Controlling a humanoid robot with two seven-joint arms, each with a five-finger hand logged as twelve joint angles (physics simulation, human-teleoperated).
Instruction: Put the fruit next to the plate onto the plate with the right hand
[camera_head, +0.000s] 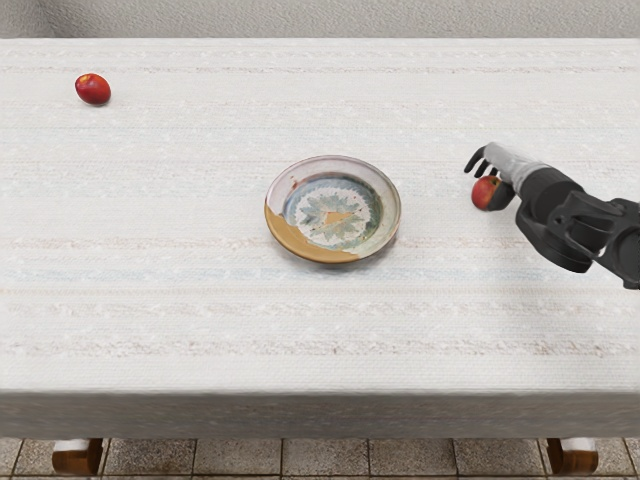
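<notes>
Fruit (484, 193): lying on the table (300, 330) to the right of the plate (300, 248), apart from it, just under the right hand (495, 168). Hovering there with fingers (474, 160) spread and hooked over it, gripping nothing yet. Probably handling as small, light, firm and smooth-skinned, so liable to be rolling or slipping; calling for wrapping around the widest part and squeezing gently. Counting near to far: one plate, one hand showing, two red fruits, the second fruit (92, 89) lying well away at the far left.
</notes>
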